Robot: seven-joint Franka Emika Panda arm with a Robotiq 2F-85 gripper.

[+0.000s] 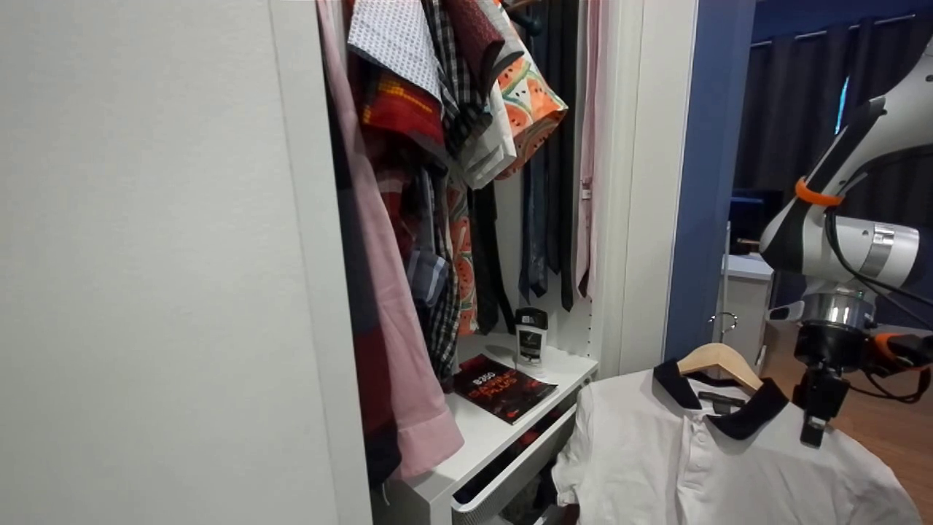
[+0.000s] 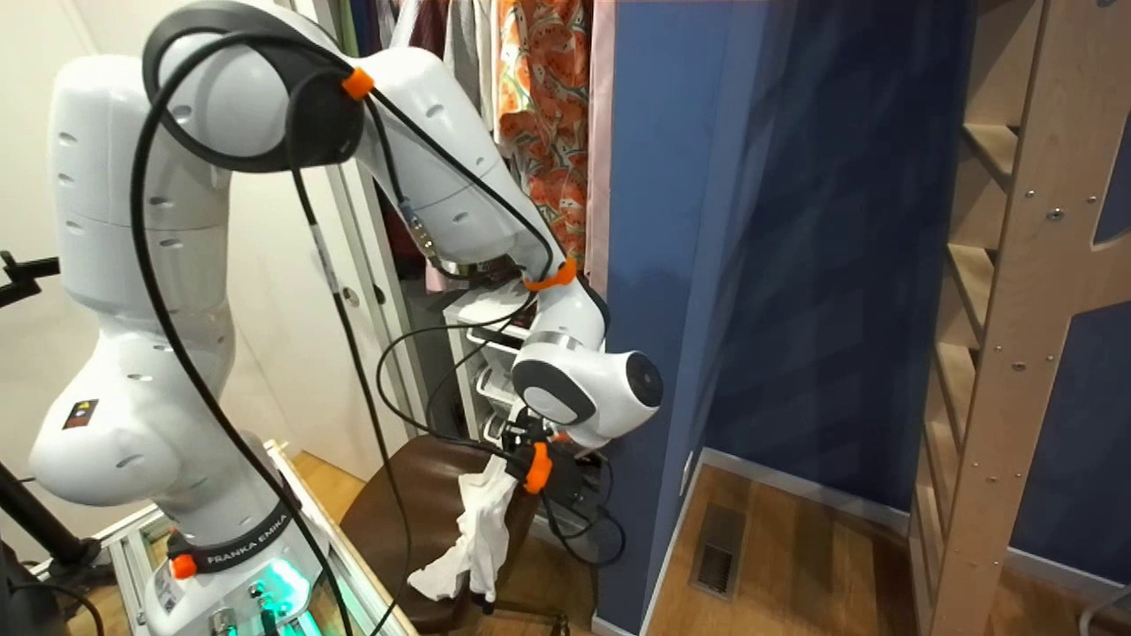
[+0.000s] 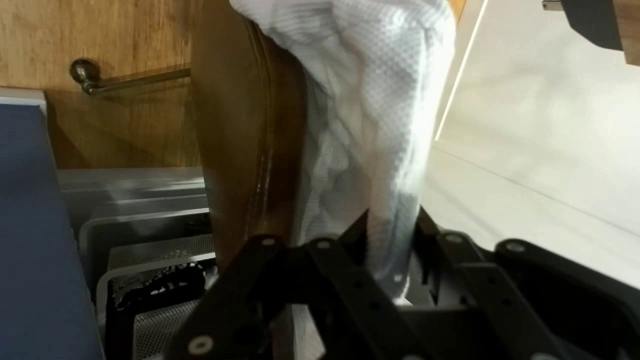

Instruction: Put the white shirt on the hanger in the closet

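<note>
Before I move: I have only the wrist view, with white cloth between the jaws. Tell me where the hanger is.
Observer: In an exterior view, the wooden hanger shows in the neck of the white shirt, inside its dark collar.
Operator: Good. Now report what stands on the closet ledge.
Observer: In an exterior view, a black-capped container stands upright there, with a dark booklet lying flat near it.
Operator: Then name what hangs above that container.
Observer: In an exterior view, dark ties show above it, between some watermelon-print cloth and a strip of pale pink cloth.
</note>
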